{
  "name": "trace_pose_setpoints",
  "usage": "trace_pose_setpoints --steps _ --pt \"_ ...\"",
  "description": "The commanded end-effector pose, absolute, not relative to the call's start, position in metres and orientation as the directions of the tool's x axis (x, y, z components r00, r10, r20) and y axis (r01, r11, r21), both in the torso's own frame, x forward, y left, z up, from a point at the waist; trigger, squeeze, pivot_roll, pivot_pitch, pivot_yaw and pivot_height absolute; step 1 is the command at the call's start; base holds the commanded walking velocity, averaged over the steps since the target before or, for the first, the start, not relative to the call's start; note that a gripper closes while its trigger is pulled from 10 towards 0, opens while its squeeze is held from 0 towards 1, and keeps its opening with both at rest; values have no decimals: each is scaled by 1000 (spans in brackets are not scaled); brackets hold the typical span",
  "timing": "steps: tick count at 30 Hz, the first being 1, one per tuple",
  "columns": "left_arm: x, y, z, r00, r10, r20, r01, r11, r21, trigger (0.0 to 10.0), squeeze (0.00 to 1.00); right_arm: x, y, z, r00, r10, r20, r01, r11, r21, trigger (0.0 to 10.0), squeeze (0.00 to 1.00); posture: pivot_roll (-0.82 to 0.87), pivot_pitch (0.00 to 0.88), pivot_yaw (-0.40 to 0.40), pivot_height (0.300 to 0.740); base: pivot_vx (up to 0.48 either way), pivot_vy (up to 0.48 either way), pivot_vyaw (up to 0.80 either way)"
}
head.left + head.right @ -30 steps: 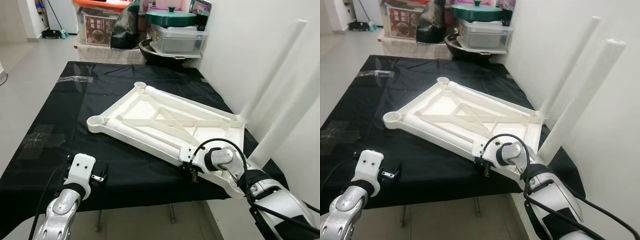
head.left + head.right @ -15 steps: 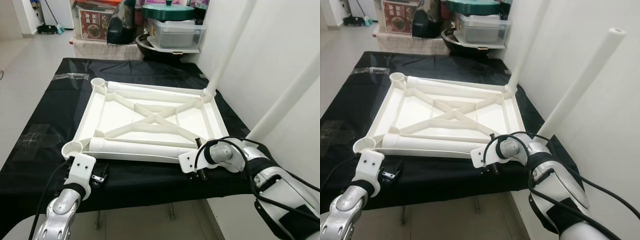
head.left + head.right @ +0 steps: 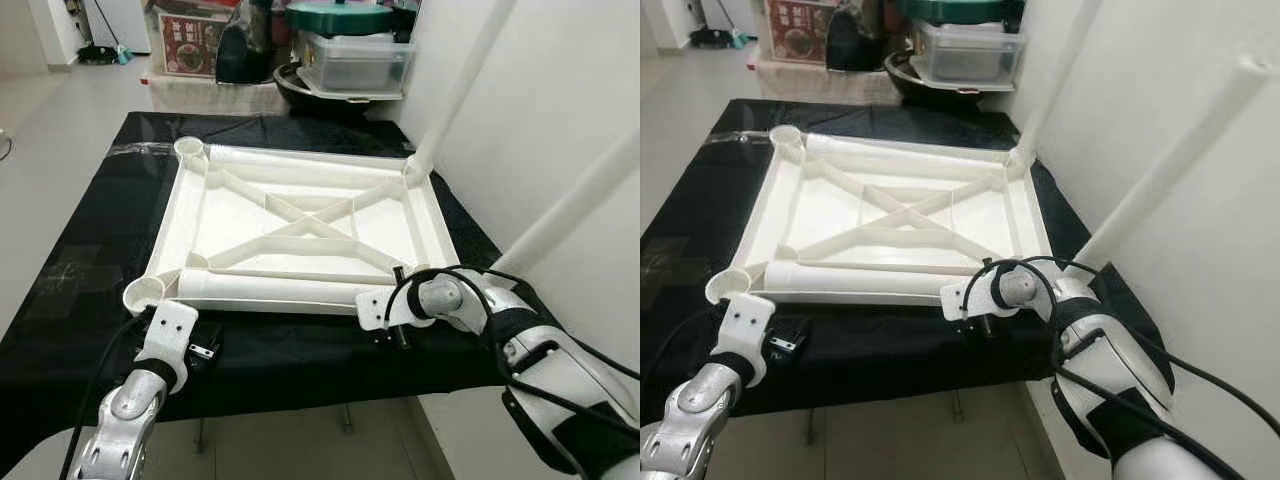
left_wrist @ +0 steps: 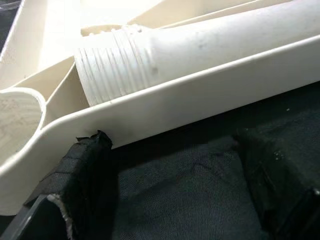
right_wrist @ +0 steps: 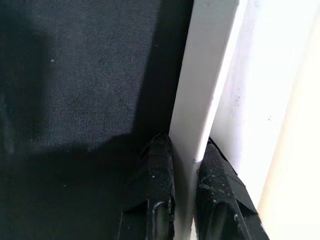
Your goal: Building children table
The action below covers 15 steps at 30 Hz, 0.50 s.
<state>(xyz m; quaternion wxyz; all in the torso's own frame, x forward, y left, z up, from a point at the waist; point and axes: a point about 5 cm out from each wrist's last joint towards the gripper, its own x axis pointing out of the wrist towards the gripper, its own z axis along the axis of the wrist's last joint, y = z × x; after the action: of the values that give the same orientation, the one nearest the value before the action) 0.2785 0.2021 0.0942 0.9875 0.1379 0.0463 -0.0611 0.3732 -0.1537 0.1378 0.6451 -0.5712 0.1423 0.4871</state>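
Two grippers working: right gripper (image 5: 184, 200) jaws clamping white plastic upturned tabletop (image 3: 300, 215) near rim; left gripper (image 4: 165, 200) jaws apart. Slide flat on black-covered desk (image 3: 90, 240), avoid lifting.

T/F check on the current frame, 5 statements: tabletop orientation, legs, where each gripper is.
1. The white tabletop lies underside up on the black cloth. True.
2. The right gripper pinches the tabletop's rim. True.
3. All four legs are screwed in. False: two legs stand upright on the right side; a loose leg lies inside along the near edge.
4. The left gripper is clamped on the loose leg. False: it is open at the near left corner.
5. The cloth is red. False: black.
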Motion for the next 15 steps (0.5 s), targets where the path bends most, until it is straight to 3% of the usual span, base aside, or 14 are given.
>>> trace_pose_setpoints --steps 1,2,3,4,5,7,12,13,15 --pt "279 198 94 985 -127 -113 153 951 270 10000 0 389 -139 183 564 576 -591 -707 -32 -706 10000 753 179 0 -112 740 0 0 0" --pt "279 198 94 985 -127 -113 153 951 270 10000 0 389 -139 183 564 576 -591 -707 -32 -706 10000 753 179 0 -112 740 0 0 0" --pt "278 197 93 985 -129 -115 155 951 269 10000 0 390 -138 188 562 594 -576 -714 -5 -700 10000 1000 180 0 -113 740 0 0 0" --pt "278 197 93 985 -129 -115 155 951 269 10000 0 390 -138 188 562 594 -576 -714 -5 -700 10000 1000 180 0 -113 740 0 0 0" --pt "278 196 92 985 -129 -117 156 951 267 10000 0 392 -137 195 572 620 -536 -712 51 -700 10000 1000 183 0 -117 740 0 0 0" --pt "278 196 92 985 -129 -117 156 951 267 10000 0 392 -137 195 572 620 -536 -712 51 -700 10000 1000 183 0 -117 740 0 0 0" --pt "277 194 92 985 -128 -118 156 953 261 10000 0 397 -133 216 611 701 -368 -696 254 -671 10000 1000 178 0 -121 740 0 0 0" --pt "277 194 92 985 -128 -118 156 953 261 10000 0 397 -133 216 611 701 -368 -696 254 -671 10000 1000 178 0 -121 740 0 0 0" --pt "277 195 97 987 -126 -100 148 954 261 10000 0 398 -130 224 615 745 -259 -700 365 -614 10000 1000 176 0 -122 740 0 0 0"
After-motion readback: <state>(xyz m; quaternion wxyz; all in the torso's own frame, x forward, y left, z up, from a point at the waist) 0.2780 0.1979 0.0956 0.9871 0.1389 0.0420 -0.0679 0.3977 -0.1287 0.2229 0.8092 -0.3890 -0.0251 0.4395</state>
